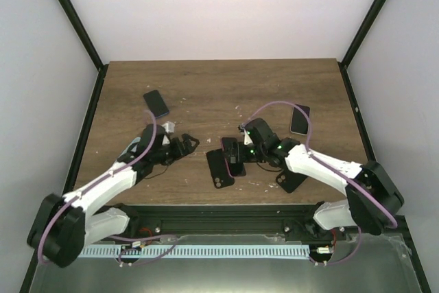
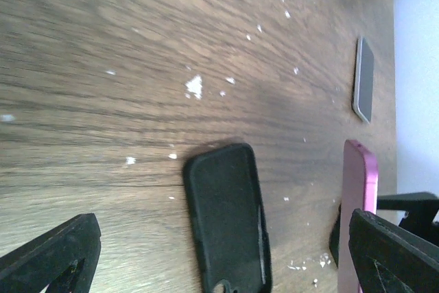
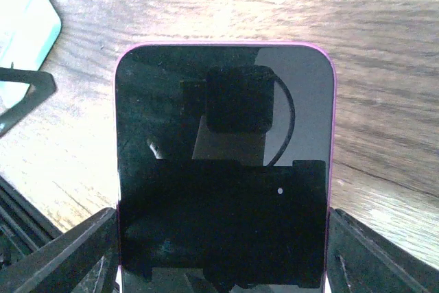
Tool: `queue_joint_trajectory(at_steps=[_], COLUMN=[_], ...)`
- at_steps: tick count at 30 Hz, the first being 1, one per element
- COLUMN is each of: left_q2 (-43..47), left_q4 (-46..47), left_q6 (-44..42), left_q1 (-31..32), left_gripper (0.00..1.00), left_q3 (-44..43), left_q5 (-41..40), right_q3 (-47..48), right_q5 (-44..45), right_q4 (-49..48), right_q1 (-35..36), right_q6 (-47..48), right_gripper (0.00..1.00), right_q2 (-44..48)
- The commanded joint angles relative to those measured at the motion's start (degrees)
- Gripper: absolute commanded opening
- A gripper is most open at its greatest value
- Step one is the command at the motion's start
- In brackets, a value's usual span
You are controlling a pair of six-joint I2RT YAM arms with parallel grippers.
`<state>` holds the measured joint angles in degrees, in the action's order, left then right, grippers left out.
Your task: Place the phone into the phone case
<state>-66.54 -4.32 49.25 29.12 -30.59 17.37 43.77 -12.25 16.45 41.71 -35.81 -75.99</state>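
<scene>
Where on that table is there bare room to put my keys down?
The far strip of table is bare, also the middle between the left phone and the right phone. Crowded: the near centre, around the black case, the left gripper and the right gripper holding a pink phone.

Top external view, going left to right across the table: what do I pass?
Dark phone → left gripper → black phone case → grey phone. Left out: the pink phone in the right gripper, which overlaps the case.
</scene>
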Motion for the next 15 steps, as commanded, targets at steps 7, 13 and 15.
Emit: queue_joint_trajectory(at_steps=[7, 13, 15], left_q2=[14.02, 17.54, 18.64], left_q4=[-6.58, -7.21, -7.33], left_q6=[0.04, 1.50, 1.82], left_q1=[-3.72, -3.72, -3.72], left_gripper=[0.96, 0.93, 0.93], left_q3=[7.59, 9.92, 10.46], left_q5=[-0.98, 0.10, -0.40], right_q3=[5.91, 7.62, 8.14], right_q5=[-4.68, -4.11, -4.34], right_q4=[-7.26, -8.80, -9.08], right_q1=[4.84, 6.18, 6.34], right_q6=[-1.06, -2.65, -3.09], right_gripper=[0.62, 0.59, 0.60], right_q2=[-8.49, -13.20, -14.53])
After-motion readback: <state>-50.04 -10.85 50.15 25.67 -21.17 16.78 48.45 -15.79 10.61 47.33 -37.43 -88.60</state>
